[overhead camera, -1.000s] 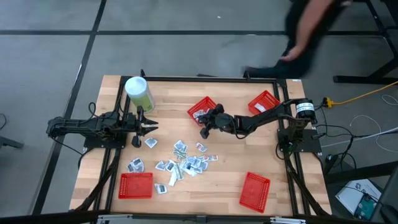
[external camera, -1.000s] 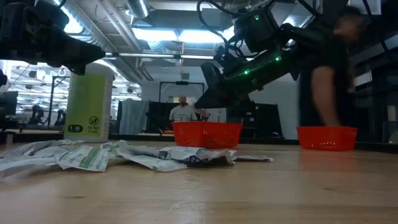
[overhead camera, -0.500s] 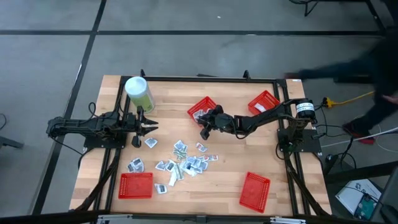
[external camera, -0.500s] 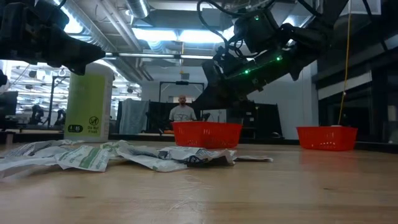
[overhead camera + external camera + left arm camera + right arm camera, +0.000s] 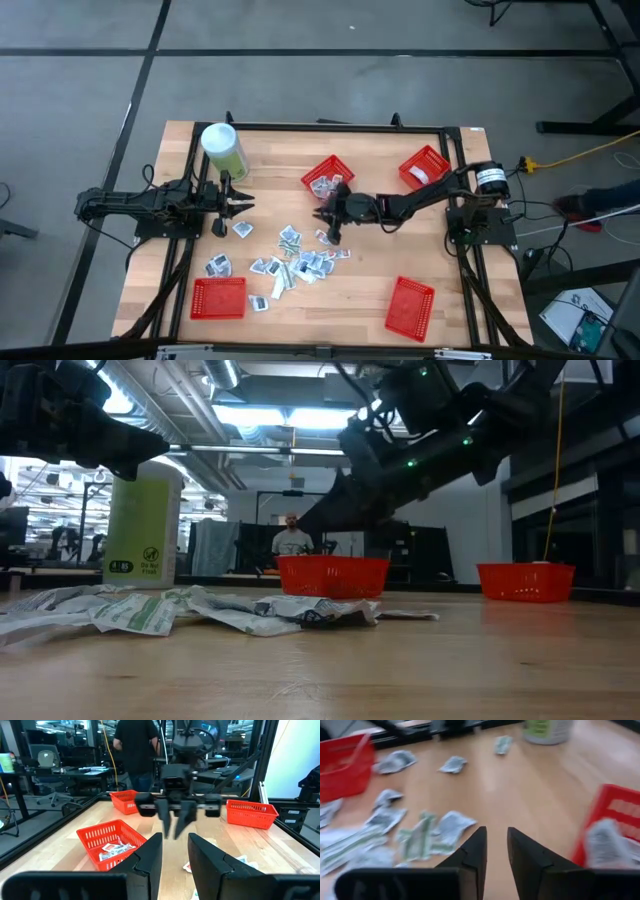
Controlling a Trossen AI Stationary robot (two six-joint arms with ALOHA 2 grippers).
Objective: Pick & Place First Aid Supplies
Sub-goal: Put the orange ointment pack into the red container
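Right gripper (image 5: 331, 225) hangs empty over the packets (image 5: 300, 262) scattered mid-bench, fingers slightly apart; best drop straight onto one loose packet at the pile's edge; left gripper (image 5: 238, 203) waits, fingers slightly apart.

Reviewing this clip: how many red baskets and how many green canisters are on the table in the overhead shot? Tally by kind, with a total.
Red mesh baskets: 4
Pale-green canister: 1
Total: 5
The loose packets overlap too much to count.
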